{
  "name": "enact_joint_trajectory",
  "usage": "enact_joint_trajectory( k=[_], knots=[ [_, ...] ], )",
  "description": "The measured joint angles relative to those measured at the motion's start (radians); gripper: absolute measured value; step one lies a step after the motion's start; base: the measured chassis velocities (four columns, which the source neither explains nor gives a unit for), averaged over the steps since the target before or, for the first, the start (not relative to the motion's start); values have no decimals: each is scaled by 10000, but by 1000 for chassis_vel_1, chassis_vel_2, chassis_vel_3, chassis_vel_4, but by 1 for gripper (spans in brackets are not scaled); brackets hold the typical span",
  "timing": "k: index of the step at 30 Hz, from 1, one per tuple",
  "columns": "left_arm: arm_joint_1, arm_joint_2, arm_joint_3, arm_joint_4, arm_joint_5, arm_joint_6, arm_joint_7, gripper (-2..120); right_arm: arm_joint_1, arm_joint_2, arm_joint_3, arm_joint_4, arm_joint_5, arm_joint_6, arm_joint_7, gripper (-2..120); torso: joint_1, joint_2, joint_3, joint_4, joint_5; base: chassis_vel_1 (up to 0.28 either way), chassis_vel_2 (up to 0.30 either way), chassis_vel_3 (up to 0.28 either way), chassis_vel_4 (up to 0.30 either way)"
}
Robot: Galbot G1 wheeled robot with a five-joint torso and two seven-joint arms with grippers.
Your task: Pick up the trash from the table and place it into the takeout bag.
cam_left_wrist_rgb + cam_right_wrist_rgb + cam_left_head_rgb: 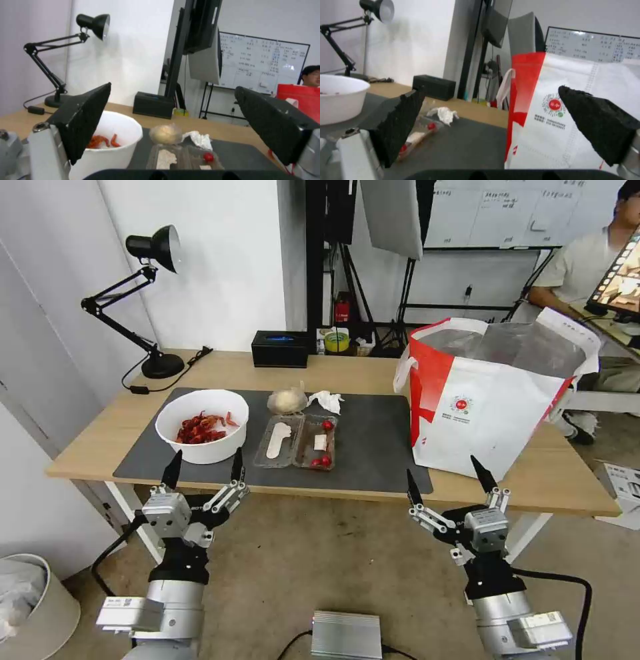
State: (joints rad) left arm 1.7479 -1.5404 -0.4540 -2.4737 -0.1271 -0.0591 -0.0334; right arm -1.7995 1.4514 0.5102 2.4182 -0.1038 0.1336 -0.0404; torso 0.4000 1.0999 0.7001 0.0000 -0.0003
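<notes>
Bowl [202, 425] sits directly ahead of left gripper [205, 469], jaws spread, empty; right gripper [452, 473], also spread and empty, faces takeout bag [490, 403], farther from all 4 trash items.

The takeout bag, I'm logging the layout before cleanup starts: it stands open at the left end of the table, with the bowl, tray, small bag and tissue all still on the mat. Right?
Not quite. The head view shows the takeout bag standing open at the right end of the table, not the left. The rest holds: the bowl, tray, small bag and tissue are all still on the mat.
</notes>
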Motion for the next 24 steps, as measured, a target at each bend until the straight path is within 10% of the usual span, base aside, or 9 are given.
enact_joint_trajectory(
  k=[13, 24],
  knots=[
    [24, 108, 1, 353, 119, 491, 129, 100, 206, -73, 40, -398, 445, -409, 77, 100, 0, 0, -1, 0, 3, 0, 0, 0, 0],
    [-493, 498, 333, 622, -2461, 3185, -87, 100, 653, -500, 438, -1154, 1499, -731, -97, 100, 0, 0, -2, 0, 3, 0, 0, 0, 0]
  ],
)
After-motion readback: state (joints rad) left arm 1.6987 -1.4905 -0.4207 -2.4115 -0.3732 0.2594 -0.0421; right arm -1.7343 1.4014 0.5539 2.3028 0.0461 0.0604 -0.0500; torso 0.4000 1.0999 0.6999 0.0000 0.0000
